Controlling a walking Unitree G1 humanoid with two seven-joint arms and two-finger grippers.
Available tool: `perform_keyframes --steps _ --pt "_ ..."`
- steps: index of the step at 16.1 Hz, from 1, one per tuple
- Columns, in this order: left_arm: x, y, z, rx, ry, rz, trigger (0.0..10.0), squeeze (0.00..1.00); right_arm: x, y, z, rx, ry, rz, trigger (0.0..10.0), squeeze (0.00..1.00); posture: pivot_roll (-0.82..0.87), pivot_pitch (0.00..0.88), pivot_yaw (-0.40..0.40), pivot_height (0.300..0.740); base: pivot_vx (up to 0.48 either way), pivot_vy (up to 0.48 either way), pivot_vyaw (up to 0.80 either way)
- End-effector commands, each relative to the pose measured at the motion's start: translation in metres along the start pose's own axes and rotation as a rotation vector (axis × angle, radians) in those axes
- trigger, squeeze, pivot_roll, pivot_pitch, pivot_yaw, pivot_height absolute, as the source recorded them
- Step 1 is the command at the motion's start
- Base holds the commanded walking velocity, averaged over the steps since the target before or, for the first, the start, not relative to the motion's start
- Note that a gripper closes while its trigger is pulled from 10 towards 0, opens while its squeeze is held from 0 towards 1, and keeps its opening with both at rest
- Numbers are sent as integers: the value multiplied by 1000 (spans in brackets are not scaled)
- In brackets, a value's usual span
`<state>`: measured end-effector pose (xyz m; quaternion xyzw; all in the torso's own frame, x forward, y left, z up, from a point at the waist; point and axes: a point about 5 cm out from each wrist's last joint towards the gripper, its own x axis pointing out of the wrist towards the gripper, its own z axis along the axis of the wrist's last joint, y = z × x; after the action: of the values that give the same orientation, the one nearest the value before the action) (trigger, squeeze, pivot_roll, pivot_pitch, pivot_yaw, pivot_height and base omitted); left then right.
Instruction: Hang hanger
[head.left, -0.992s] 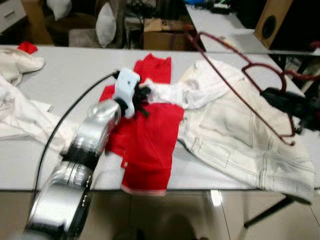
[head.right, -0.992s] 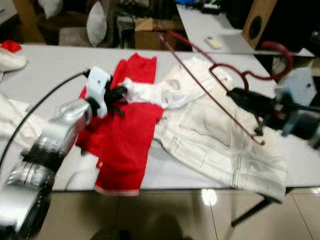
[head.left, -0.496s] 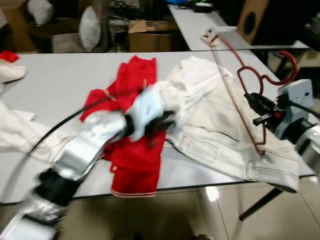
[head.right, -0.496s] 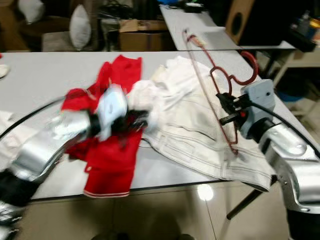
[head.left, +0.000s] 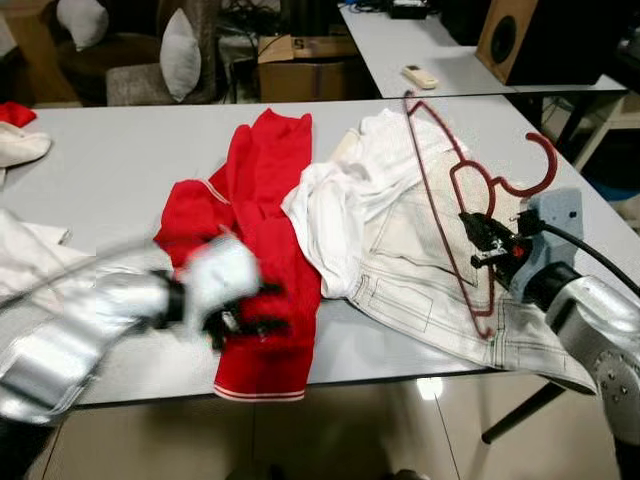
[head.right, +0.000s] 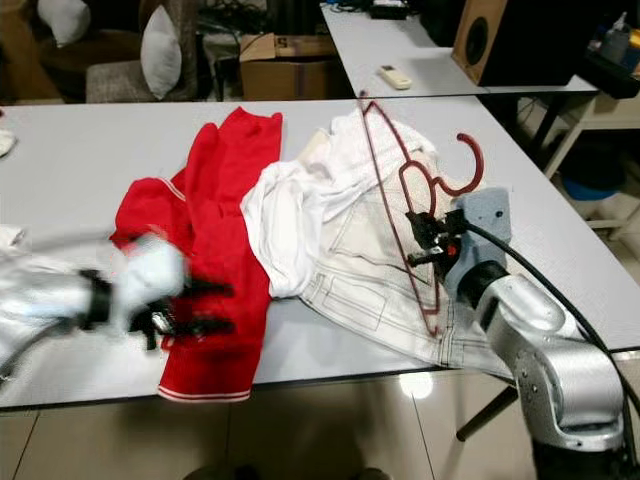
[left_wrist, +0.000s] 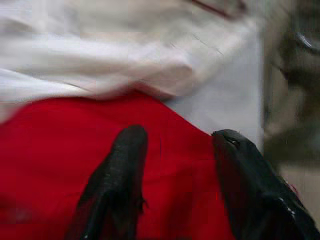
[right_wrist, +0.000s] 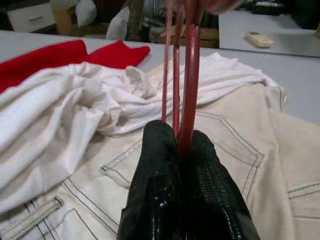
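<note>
Both black fingers of the right end effector (head.right: 425, 238) pinch the red hanger (head.right: 402, 190) upright over the cream jeans (head.left: 440, 270); the left end effector (head.left: 250, 312), fingers apart, has dropped back onto the red garment (head.left: 265, 250).

A cluttered storeroom or workroom, by the look of it. Behind the grey bench (head.left: 110, 170) stand a cardboard box (head.left: 305, 68) and cushions (head.left: 180, 55); past it, a second table (head.left: 440, 60) carries a remote control (head.left: 418, 75), with a wooden speaker (head.left: 545, 40) alongside.
</note>
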<state>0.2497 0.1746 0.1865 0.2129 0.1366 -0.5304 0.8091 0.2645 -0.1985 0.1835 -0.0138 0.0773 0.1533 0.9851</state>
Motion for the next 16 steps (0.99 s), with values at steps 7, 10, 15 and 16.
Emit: perform_keyframes --steps 7,10,15,16 --pt "-6 43 8 -272 -305 699 10000 0 0 30 6 125 -165 -132 10000 0 -81 0 55 740 0 0 0" --pt "12 34 2 -315 -337 776 10000 0 -2 40 -5 104 -165 -170 10000 0 -93 0 59 740 0 0 0" --pt "24 18 -12 -339 -273 793 10000 0 -1 55 -9 85 -157 -113 10000 0 -86 0 35 740 0 184 0" --pt "26 16 -13 -337 -268 794 10000 0 -1 56 -10 86 -162 -107 10000 0 -87 0 37 740 0 315 0"
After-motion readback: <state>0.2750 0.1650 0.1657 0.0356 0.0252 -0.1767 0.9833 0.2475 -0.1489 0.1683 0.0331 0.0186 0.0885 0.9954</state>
